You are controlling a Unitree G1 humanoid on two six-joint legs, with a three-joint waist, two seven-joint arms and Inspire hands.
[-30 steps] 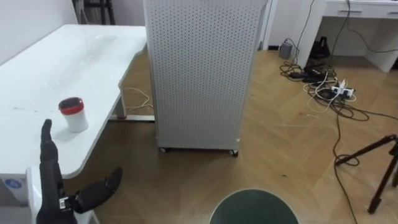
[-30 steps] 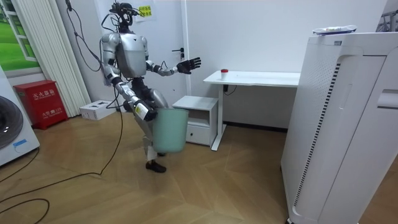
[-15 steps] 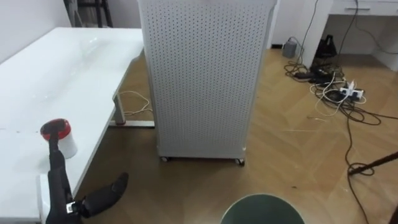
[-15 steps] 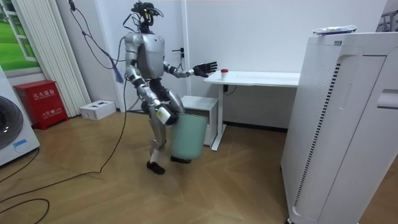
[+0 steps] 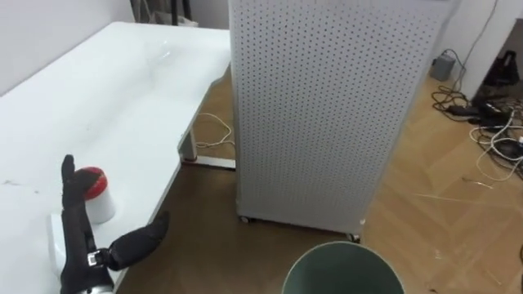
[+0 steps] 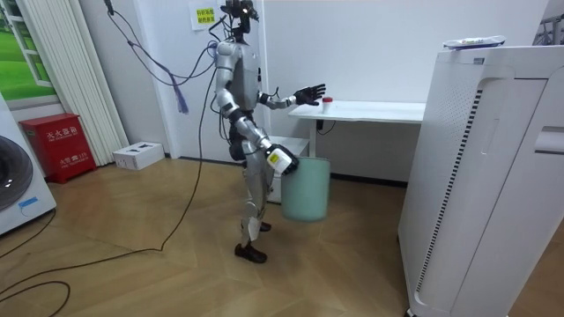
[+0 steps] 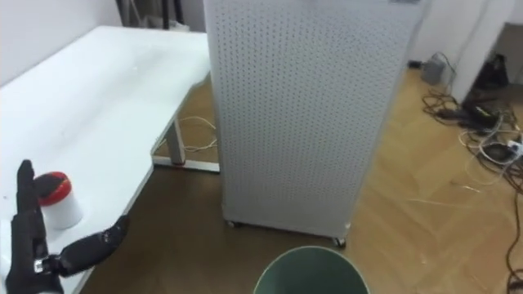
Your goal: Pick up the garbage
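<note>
A small white cup with a red lid [image 5: 96, 194] stands near the front edge of the white table [image 5: 122, 106]. My left hand [image 5: 75, 237] is raised just before the cup, open, fingers straight up and thumb spread out to the right; one finger overlaps the cup. In the room view the left hand [image 6: 308, 93] reaches over the table's end, a little short of the cup [image 6: 327, 103]. The green bin [image 6: 305, 187] hangs off the floor from my right hand [image 6: 280, 160] beside my leg. Its round rim [image 5: 343, 268] shows at the bottom of the eye views.
A tall white perforated unit [image 5: 327, 106] stands on the wooden floor right of the table. Cables [image 5: 490, 135] lie on the floor at the far right. In the room view a large white appliance [image 6: 485, 176] fills the right side.
I have walked towards the table with the bin carried along. The cup and the perforated unit are closer now. The left hand stays raised and open.
</note>
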